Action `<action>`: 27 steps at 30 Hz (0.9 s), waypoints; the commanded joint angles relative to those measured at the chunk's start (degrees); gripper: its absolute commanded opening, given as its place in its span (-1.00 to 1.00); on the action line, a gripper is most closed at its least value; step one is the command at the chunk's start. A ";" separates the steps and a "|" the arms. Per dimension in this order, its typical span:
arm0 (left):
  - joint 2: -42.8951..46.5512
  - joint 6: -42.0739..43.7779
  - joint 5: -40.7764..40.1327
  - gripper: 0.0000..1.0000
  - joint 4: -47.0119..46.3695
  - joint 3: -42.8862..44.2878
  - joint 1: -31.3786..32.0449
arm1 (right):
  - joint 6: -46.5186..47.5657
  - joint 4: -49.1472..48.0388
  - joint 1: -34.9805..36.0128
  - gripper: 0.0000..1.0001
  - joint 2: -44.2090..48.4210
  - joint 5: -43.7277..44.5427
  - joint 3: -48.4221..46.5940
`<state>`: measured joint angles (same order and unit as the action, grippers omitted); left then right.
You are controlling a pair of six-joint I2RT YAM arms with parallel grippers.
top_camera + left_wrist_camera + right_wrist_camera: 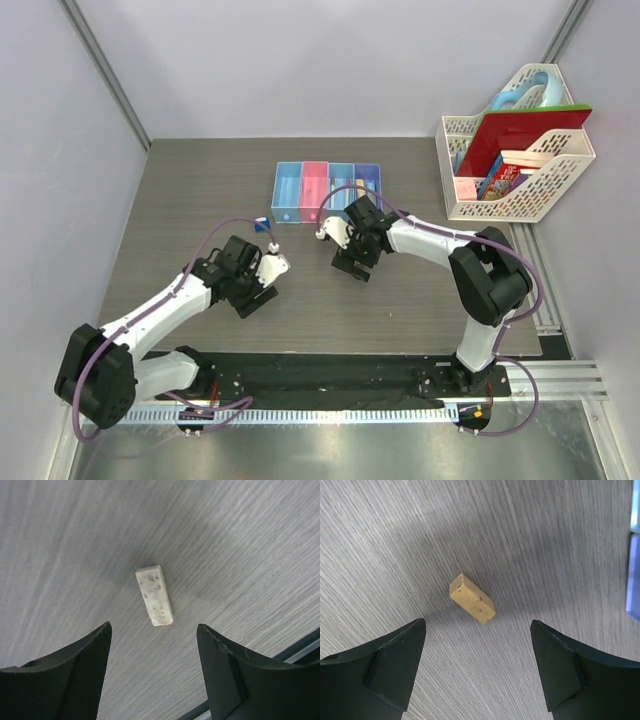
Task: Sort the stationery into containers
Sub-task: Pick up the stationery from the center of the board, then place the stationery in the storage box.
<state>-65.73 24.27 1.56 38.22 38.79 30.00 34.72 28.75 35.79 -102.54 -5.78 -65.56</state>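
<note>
Findings, left side: noted left claw [154, 629] spread wide, gripping nothing and touching nothing. Found beige eraser [155, 602] lying flat on table [70, 540], just beyond the fingertips, in line with the gap and apart from both fingers [75, 675]. Recorded dark specks on its upper face. Saw a dark rail [300, 650] at the lower right corner of that view.

Right side: noted right claw [477, 625] likewise spread wide, empty, clear of everything. Found tan eraser [472, 605] flat on the table, skewed against the wood grain, just beyond the fingertips and between their lines, touching neither. Logged edges of a purple bin [633, 575] and a light blue bin [635, 505] at the right border of that view, well apart from the eraser.

From above: located bins [327, 190] as a joined row of four, light blue, pink, light blue, purple, at the middle rear of the table. Found right claw just in front of the row, left claw nearer and further left. Spotted blue cube [262, 224] on the table near the row's left front corner. Could not tell bin contents. Noted white baskets [520, 160] with books [505, 180] and red folder [520, 130] at the far right.
</note>
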 commanded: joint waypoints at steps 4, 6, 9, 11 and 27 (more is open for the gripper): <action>-3.34 -0.28 1.43 0.36 -3.94 -2.39 0.59 | 0.96 -1.42 0.51 0.80 1.64 0.68 -3.26; -4.22 -0.71 1.34 0.32 -5.51 -2.75 0.67 | 1.05 -1.24 0.51 0.80 2.43 0.42 -3.43; -6.24 -1.07 0.63 0.28 -5.78 -2.14 1.20 | 1.31 -0.63 0.68 0.79 3.31 -0.02 -4.05; -7.29 -1.16 0.72 0.26 -5.96 -1.70 1.38 | 1.40 -0.28 0.77 0.79 3.66 -0.11 -4.31; -14.86 -2.65 -1.38 -1.00 -6.84 0.59 3.14 | 3.77 1.57 0.77 0.76 5.78 -2.13 -4.23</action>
<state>-78.50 21.50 1.15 34.65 39.55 33.12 36.58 29.47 36.27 -98.83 -6.22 -69.01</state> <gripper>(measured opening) 0.055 0.881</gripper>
